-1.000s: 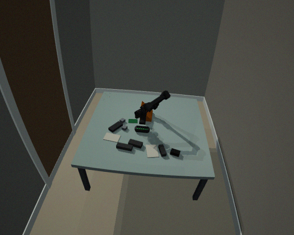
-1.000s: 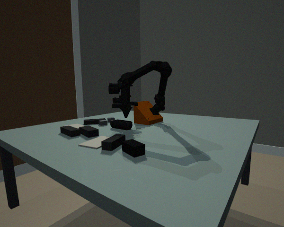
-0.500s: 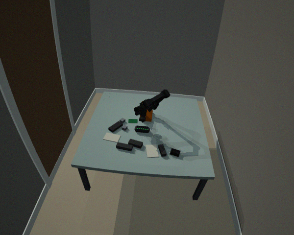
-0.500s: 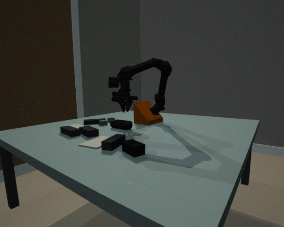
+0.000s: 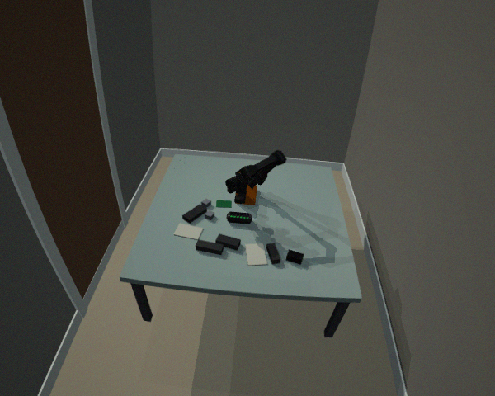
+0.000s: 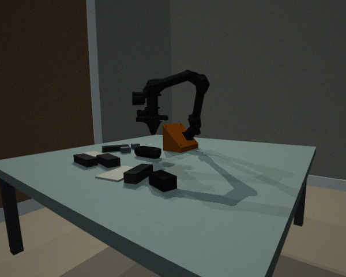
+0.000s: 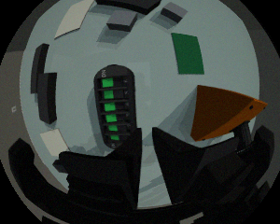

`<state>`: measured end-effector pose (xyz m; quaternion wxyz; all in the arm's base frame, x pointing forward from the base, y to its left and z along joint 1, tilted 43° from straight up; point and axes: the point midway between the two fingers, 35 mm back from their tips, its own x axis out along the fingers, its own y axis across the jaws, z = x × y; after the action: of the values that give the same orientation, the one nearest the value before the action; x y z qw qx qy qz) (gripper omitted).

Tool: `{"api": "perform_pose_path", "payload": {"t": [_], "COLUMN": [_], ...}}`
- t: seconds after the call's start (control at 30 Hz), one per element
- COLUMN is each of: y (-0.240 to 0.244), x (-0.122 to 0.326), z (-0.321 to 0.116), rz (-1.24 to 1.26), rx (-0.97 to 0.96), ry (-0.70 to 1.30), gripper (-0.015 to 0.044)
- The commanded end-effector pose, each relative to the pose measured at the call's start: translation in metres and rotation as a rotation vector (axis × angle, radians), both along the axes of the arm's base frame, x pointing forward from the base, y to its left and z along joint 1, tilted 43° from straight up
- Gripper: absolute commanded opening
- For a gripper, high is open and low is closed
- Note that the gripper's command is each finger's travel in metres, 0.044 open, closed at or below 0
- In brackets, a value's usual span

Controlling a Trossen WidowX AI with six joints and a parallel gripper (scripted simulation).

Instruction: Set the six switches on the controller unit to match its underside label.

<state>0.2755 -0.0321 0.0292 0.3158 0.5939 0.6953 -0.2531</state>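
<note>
I am holding the gripper (image 5: 239,199) (image 6: 152,134) (image 7: 147,131) above the bench (image 5: 290,281) (image 6: 173,220) (image 7: 151,51), fingers pointing down and drawn almost together, gripping nothing. Just beside the fingertips, on the left in the wrist view, the controller unit (image 5: 239,218) (image 6: 147,152) (image 7: 133,109) is sitting below them on its base. Its six rocker switches are facing up, each showing green on the same side; I cannot tell which ends are pressed down. To the right of the fingertips, the orange wedge mount (image 5: 251,196) (image 6: 170,139) (image 7: 221,109) is supporting the arm. Ahead of the fingertips, the green card (image 5: 223,204) (image 7: 189,53) is lying flat. Beyond it, two small grey blocks are resting near a long dark module (image 5: 195,213) (image 6: 115,148) (image 7: 131,4). Farther left, past the unit, two dark bars are lying side by side. Well apart from the tool, the black box (image 5: 294,256) (image 6: 162,180) is resting beside another dark bar.
</note>
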Motion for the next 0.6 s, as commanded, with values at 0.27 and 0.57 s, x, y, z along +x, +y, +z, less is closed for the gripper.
{"api": "perform_pose_path", "payload": {"t": [0.27, 0.57], "y": [-0.0008, -0.0003], "x": [0.0001, 0.0005], "z": [0.0004, 0.0004], "rz": [0.006, 0.000], "rx": [-0.003, -0.001], "ry": [-0.003, -0.001], "gripper": [0.0000, 0.0184]}}
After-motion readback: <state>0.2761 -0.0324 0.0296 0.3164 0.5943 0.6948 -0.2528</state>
